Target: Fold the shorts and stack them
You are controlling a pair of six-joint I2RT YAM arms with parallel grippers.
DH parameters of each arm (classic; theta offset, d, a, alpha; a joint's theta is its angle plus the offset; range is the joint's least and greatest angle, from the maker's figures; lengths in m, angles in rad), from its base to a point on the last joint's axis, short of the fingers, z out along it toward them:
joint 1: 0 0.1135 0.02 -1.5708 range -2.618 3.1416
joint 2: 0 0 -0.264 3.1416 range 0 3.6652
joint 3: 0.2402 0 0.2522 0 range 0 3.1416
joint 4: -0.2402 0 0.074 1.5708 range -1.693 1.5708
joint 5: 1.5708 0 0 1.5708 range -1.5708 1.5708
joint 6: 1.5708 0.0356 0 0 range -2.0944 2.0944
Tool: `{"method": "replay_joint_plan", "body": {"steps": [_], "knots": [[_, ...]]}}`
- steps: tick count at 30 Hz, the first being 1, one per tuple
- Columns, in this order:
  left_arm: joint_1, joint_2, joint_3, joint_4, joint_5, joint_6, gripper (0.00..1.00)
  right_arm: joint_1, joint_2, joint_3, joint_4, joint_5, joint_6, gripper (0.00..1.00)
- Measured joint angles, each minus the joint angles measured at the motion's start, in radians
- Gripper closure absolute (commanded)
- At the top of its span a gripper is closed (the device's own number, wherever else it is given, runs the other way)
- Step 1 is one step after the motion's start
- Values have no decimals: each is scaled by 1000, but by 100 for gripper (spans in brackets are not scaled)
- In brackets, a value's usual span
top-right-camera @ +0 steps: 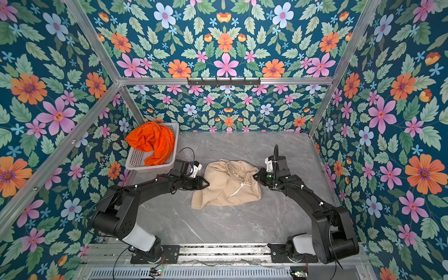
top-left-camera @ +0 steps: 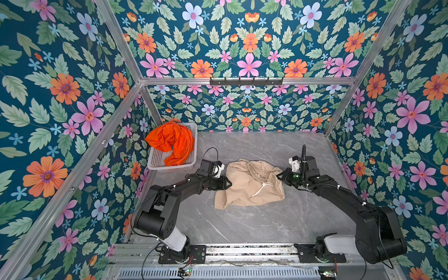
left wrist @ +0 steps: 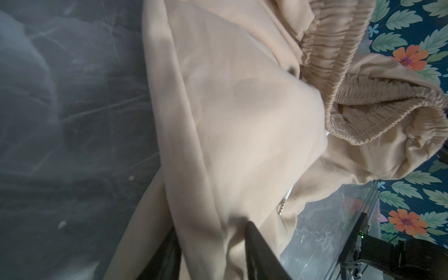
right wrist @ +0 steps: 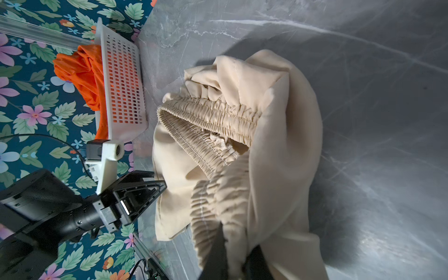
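The beige shorts (top-left-camera: 249,186) (top-right-camera: 225,186) lie crumpled in the middle of the grey marble table, their white drawstring (top-left-camera: 260,189) on top. My left gripper (top-left-camera: 229,184) (left wrist: 213,242) is at their left edge, and a fold of the beige cloth (left wrist: 242,121) is bunched between its fingers. At the right edge my right gripper (top-left-camera: 278,176) (right wrist: 236,247) is shut on the gathered waistband (right wrist: 218,194). The orange shorts (top-left-camera: 172,143) (top-right-camera: 152,140) (right wrist: 80,72) sit heaped in the white basket (top-left-camera: 157,160), partly draped over its rim.
The basket (top-right-camera: 135,157) (right wrist: 123,84) stands at the table's back left corner, against the floral wall. Floral walls with aluminium frame posts close in the table on three sides. Bare marble (top-left-camera: 242,223) lies in front of the beige shorts.
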Motion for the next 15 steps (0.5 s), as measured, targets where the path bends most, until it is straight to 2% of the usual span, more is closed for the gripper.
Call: {"method": "replay_joint_plan", "body": {"steps": [2,3,8,15], "knots": [[0,-5,7,16,10,-12,96,0,-17,1,-4,-13,-4,96],[0,-17,16,15,9,-13,100,0,-26,3,-11,-15,-7,97],[-2,-166,136,-73,-105,40,100,0,-132,23,-42,-43,-45,98],[-1,-387,417,-328,-407,178,100,16,-275,147,-125,-116,-150,100]]}}
